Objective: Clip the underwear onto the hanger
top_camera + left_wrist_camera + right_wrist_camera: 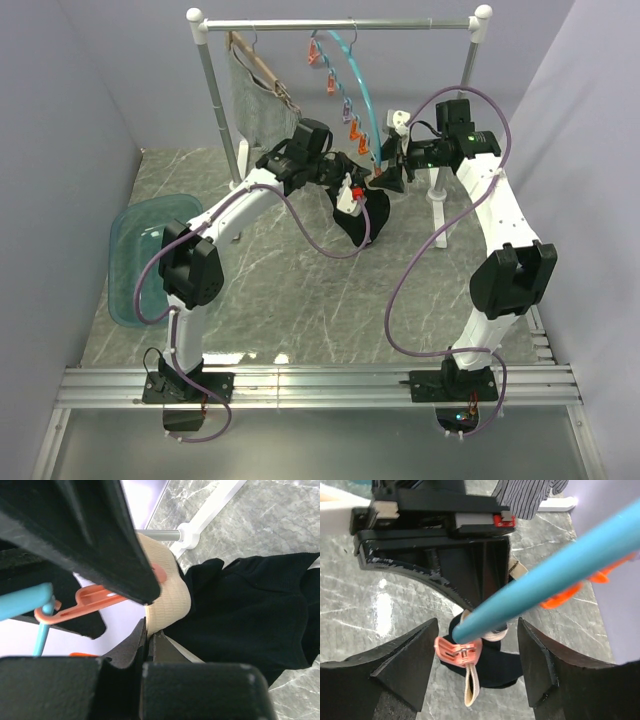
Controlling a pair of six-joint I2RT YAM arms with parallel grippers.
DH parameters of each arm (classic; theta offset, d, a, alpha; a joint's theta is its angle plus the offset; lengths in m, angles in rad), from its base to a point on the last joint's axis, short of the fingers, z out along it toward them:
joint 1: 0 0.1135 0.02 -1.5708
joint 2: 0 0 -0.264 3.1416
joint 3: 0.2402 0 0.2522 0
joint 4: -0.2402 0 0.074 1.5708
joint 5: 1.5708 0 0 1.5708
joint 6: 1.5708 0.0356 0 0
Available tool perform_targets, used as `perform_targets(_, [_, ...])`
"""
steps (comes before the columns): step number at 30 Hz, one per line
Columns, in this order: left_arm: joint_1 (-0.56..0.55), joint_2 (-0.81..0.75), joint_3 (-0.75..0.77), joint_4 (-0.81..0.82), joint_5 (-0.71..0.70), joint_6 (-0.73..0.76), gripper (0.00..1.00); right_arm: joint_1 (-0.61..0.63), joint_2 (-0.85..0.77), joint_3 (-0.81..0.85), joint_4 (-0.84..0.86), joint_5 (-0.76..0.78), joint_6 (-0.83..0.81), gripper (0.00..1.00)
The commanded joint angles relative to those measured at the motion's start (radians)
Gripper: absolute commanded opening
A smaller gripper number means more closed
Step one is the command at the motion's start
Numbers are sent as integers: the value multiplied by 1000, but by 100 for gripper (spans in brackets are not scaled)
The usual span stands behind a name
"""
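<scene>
The underwear (368, 225) is black with a pale waistband (167, 600) and hangs below the teal hanger (360, 85) on the rack. My left gripper (149, 632) is shut on the waistband's edge, just under the hanger. A salmon clip (457, 652) at the end of the teal hoop (560, 570) bites a pale loop of the waistband (471, 687). Around that clip my right gripper (477, 655) stands open, with both fingers apart from it. From above, the right gripper (385, 178) and the left gripper (352, 195) meet at the hanger's lower end.
A brown wooden hanger with grey cloth (255, 80) hangs at the left of the rack rod (340, 24). The rack's white foot (440, 195) stands beside the right arm. A teal tub (150, 255) sits at the table's left. More orange and purple clips (330, 85) line the hoop.
</scene>
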Motion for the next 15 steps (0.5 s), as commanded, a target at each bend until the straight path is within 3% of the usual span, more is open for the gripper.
perform_targets(1, [0,-59,-11,32,29,1,0,0,-34,-3,91,-4,78,72])
perform_targets(4, [-1,-66,-30,50,29,-22,3,-15,-31,-2,160,-6,172,72])
perform_targets(7, [-3,-83,-65,98,20,-69,12,-29,-28,-3,198,-6,221,71])
perform_targets(11, [-4,-102,-97,136,14,-129,32,-39,-30,-15,249,15,262,70])
perform_targets(15, [-4,-120,-125,155,8,-172,41,-47,-30,-23,272,31,279,69])
